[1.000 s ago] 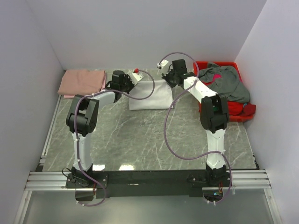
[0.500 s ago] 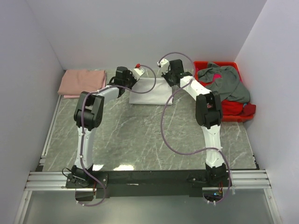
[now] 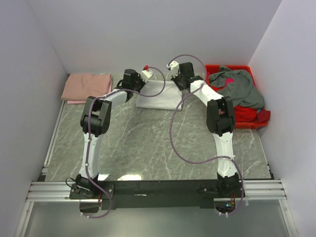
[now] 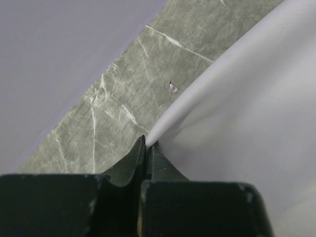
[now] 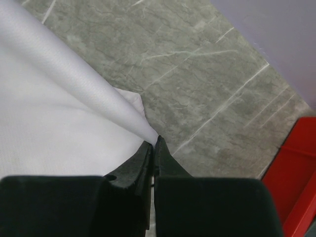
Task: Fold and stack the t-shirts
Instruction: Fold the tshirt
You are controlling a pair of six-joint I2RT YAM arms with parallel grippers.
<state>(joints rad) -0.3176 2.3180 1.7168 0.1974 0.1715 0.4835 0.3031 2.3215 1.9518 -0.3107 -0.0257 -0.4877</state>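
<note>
saw left gripper pinched shut on edge of plain white cloth t-shirt. saw right gripper clamped on another edge.

On a grey marbled table, three things were laid along the far side: a folded salmon-pink t-shirt in the left corner, a white t-shirt in the middle, a red bin at the right.
</note>
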